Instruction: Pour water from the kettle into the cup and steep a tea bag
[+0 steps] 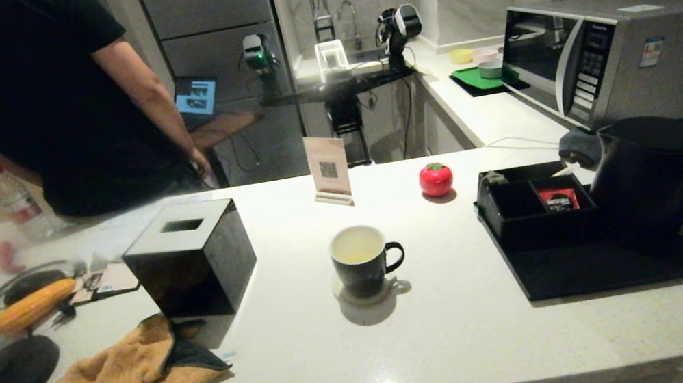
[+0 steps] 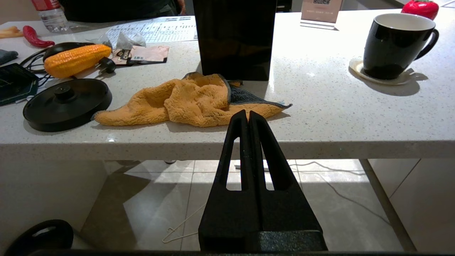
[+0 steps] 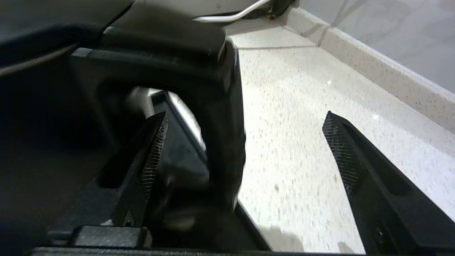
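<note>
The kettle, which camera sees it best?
The head view shows most of the kettle on its black tray. The right wrist view shows only part of its body and its handle, between the open right gripper fingers. The left wrist view misses it; the left gripper is shut.

The counter (image 1: pixel 450 340) lies bare around the cup (image 1: pixel 360 261) on its front and right sides — open room between it and the tray (image 1: pixel 605 272). To its left stand the tissue box (image 1: pixel 193 258) and the cloth (image 1: pixel 129 372); behind it, a sign (image 1: pixel 329 169) and red tomato (image 1: pixel 436 179). The right gripper (image 3: pixel 245 149) is spread wide about the kettle (image 1: pixel 651 174) handle (image 3: pixel 224 117) — one finger inside the loop, the other outside over bare counter.
</note>
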